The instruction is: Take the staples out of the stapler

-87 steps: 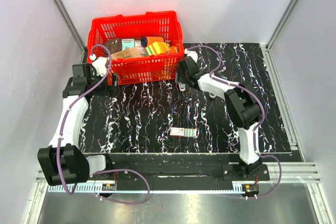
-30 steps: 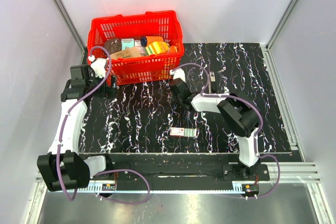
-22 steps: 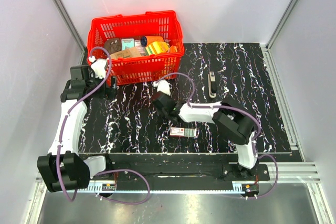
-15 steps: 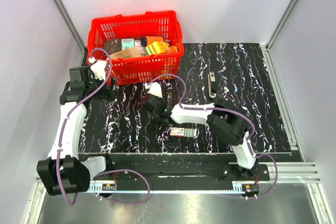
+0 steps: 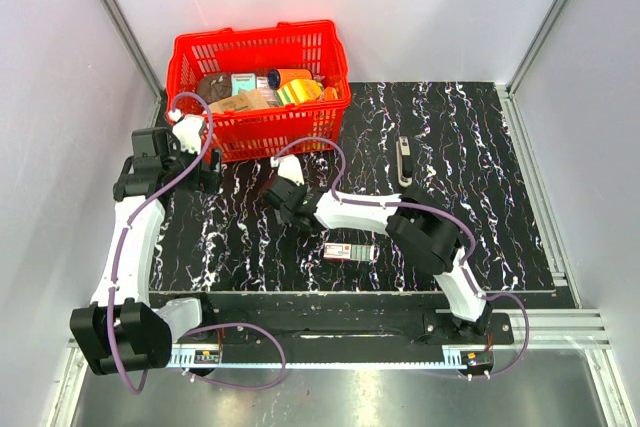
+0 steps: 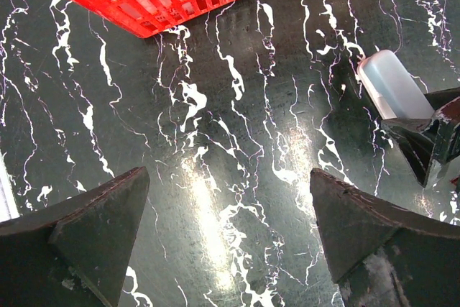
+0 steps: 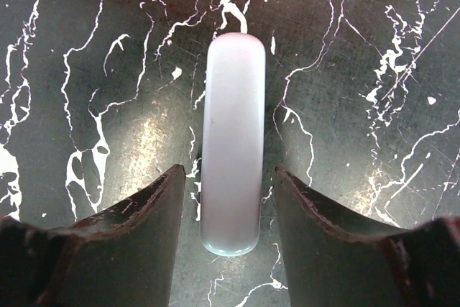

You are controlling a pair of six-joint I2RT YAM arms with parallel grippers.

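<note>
From the overhead camera I see the right arm has swung left since the earlier frames. The right hand was by the front right corner of the red plastic mesh basket. Now it sits low over the black, white-veined table, left of centre and just in front of the basket. The left hand, the small printed cardboard box near the front edge and the narrow dark grey oblong tool at the right rear have not moved. The basket holds a brown carton, a teal-labelled box and orange and yellow-green packets.

On the left wrist camera, my left hand is spread wide with only bare table between its fingers. The pale lilac-white plastic stapler juts from the right hand's black fingers at the right edge, its rounded end toward the basket.

On the right wrist camera, the stapler lies flat on the table. Its long axis runs in line with the fingers, rounded end away from the camera. The right hand is partly open and straddles it, with a dark gap on each side, so it is not gripping.
</note>
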